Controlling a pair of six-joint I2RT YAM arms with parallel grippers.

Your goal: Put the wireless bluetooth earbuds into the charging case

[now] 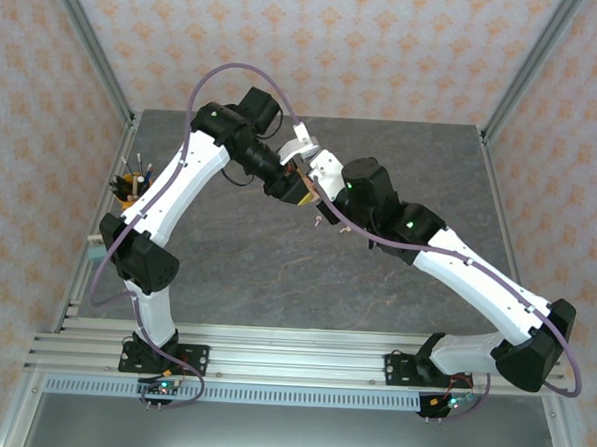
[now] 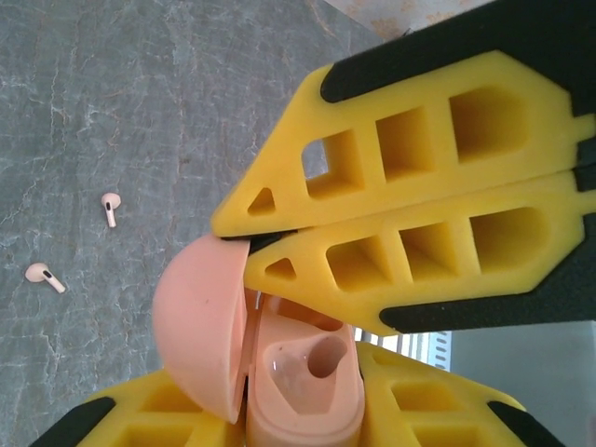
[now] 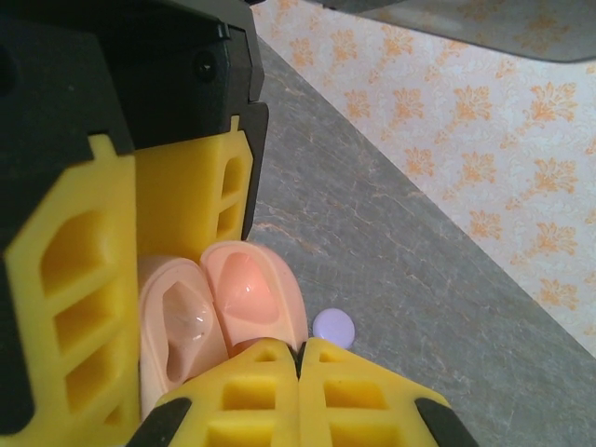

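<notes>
Opening step: L gripper (image 2: 279, 382) clamped the pink charging case (image 3: 247, 289) by its base, R gripper (image 3: 298, 358) pinched shut on its lid. Pink earbuds (image 2: 111, 207) lay on the table (image 2: 140, 93). Next, I reckoned, R must free the lid & fetch one.

I log the open pink charging case (image 3: 233, 298) clamped between the left gripper (image 3: 140, 303) fingers at frame left. The right gripper (image 3: 298, 358), fingertips pressed together, meets the case's edge from below. A lilac disc (image 3: 333, 327) lies on the grey table (image 3: 419, 307) just beyond.
</notes>
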